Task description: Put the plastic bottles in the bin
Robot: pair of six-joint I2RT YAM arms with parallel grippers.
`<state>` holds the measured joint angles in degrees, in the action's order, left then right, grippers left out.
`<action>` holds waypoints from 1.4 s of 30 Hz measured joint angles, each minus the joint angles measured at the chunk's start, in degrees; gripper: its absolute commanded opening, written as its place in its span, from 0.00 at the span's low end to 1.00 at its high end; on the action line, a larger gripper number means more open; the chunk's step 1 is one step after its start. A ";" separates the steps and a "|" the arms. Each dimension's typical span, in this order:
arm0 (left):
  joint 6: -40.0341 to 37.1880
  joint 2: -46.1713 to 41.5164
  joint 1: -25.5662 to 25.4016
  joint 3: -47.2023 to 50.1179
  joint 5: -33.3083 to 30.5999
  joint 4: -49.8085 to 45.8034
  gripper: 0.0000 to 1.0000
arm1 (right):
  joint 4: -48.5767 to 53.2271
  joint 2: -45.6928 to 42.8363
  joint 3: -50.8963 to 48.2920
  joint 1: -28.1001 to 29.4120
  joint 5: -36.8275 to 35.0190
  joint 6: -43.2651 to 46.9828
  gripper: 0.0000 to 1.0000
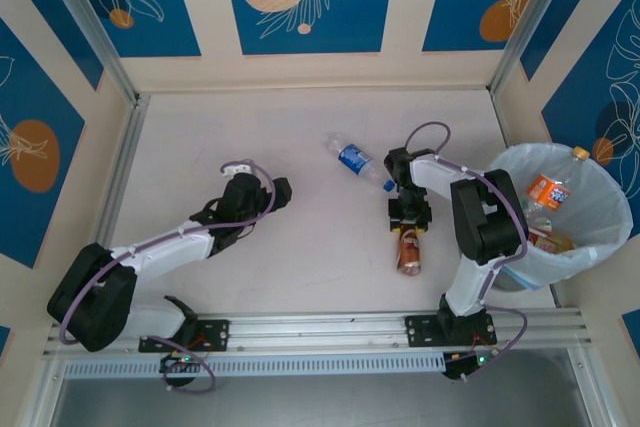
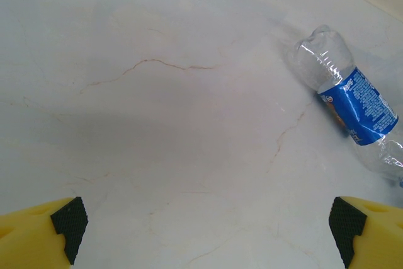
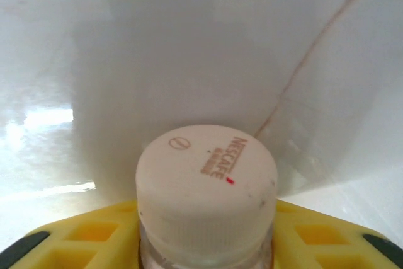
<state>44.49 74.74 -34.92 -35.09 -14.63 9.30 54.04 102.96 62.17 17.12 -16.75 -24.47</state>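
Brown bottle [image 1: 410, 250]: lies on its side on the table [image 1: 250, 127], lower centre-right of the top view, just left of the bin. Its white cap [image 3: 206, 184] points up the frame.
Right gripper [image 1: 410, 212]: closed on the brown bottle at the neck. In the right wrist view its yellow fingers [image 3: 82, 240] hug the neck from both sides just under the cap.
Handling, brown bottle: probably light and thin-walled, so the body would dent and slip under a squeeze. The neck and cap ring are the stiffest part, and the cap's lip should stop it sliding out. Held there, the body may swing.
Bin [image 1: 612, 209]: right edge of the top view, wide mouth, white liner. It already holds an orange-labelled bottle [image 1: 548, 190] and at least one more.
Left gripper [image 1: 281, 190]: centre-left of the top view, jaws wide apart and holding nothing. Its black-tipped fingertips [image 2: 68, 222] sit in the lower corners of the left wrist view.
Blue-labelled bottle [image 1: 357, 160]: lies on its side on the table above the right gripper, clear and crumpled. It looks soft, so the labelled middle or the neck is the likely hold.
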 measured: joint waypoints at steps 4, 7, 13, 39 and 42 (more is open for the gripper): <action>0.00 0.00 0.04 0.00 0.00 0.00 1.00 | -1.55 -1.46 -0.04 0.50 2.05 0.83 0.30; -0.04 0.00 0.04 0.00 0.04 0.02 1.00 | -3.41 -4.96 0.22 1.77 3.02 0.94 0.25; -2.95 0.24 0.15 -0.66 3.06 0.11 1.00 | -0.70 -19.32 6.38 2.91 1.07 1.64 0.20; -15.15 2.12 -0.09 -5.70 21.03 6.60 1.00 | -4.76 -49.64 26.03 -37.83 -15.30 16.17 0.31; -15.13 2.16 -0.09 -5.70 21.05 6.58 1.00 | -5.14 -45.79 23.41 -38.62 -11.17 14.12 0.61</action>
<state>29.36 76.90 -35.00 -40.80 6.42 15.88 48.90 57.17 85.58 -21.50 -27.92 -10.35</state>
